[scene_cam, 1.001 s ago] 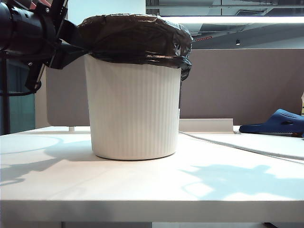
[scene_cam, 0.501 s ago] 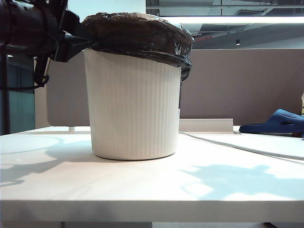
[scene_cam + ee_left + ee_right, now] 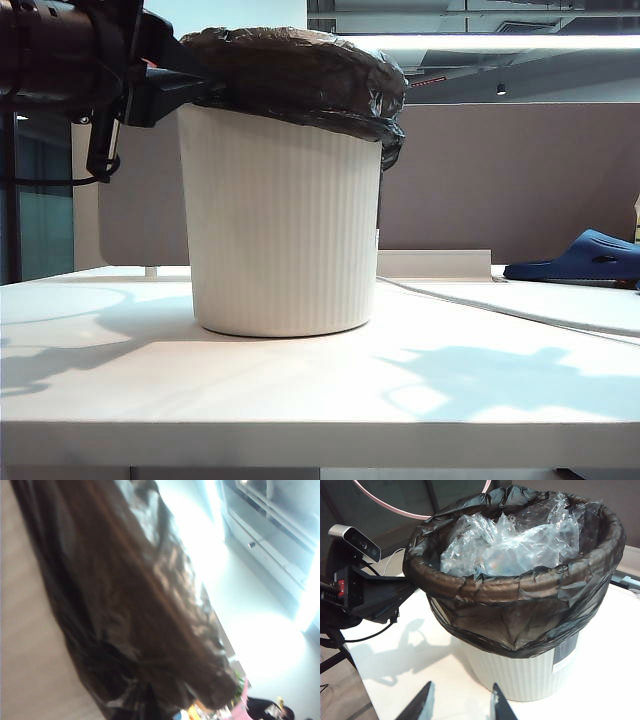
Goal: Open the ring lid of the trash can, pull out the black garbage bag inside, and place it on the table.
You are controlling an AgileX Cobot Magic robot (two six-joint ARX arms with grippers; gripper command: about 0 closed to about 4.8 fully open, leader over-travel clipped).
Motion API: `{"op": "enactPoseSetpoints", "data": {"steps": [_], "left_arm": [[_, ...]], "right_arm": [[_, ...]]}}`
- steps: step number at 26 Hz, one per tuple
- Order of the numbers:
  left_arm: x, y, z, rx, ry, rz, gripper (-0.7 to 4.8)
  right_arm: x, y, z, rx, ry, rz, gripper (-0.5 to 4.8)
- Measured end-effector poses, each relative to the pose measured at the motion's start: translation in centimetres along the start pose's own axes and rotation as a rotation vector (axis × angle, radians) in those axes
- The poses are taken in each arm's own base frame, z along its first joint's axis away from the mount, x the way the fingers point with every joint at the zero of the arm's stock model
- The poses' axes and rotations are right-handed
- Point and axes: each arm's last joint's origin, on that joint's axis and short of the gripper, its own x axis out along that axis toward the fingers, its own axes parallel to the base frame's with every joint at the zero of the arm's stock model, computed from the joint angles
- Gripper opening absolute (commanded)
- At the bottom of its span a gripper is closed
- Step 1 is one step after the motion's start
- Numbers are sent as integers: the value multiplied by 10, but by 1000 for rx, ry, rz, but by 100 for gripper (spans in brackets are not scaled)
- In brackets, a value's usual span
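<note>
Trash can [image 3: 285, 235] upright near the middle of the desk [image 3: 320, 395], well back from the front edge. Black garbage bag [image 3: 295, 75] folded over the rim, clear crumpled plastic inside it. No ring lid seen on the can, only a thin pink arc beyond it in the right wrist view; what carries it not visible.

Left end effector [image 3: 195, 88] at the rim on the side nearest the desk's left edge, pressed together on the bag's folded edge. Right end effector [image 3: 460, 700] spread, holding nothing, hovering above the desk beside the can, apart from it.

Risks, as judged:
- Thin film pinched at one point only; tearing likely if pulled sharply while the fold grips the rim all round.
- Can unrestrained; liable to tip or lift with the bag, since nothing holds it down.
- Bag slipping from the pinch, glossy film offering poor hold.
- Loose clear plastic spilling if the bag comes out tilted.

Markings: narrow label strip [image 3: 565, 655] on the can wall, pale with a dark patch; no lettering legible. No brand readable elsewhere.
</note>
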Motion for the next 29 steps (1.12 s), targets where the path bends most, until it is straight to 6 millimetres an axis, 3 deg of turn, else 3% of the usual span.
{"op": "enactPoseSetpoints", "data": {"steps": [2, 5, 11, 19, 29], "left_arm": [[0, 0, 0, -2, 18, -12, 116], [0, -1, -1, -6, 46, -30, 189], [-1, -1, -4, -21, 109, -66, 192], [-3, 7, -10, -37, 159, 9, 192], [-3, 9, -7, 9, 66, 73, 192]], "right_arm": [[0, 0, 0, 0, 0, 0, 144], [0, 0, 0, 0, 0, 0, 144], [0, 0, 0, 0, 0, 0, 144], [0, 0, 0, 0, 0, 0, 144], [0, 0, 0, 0, -1, -15, 144]]}}
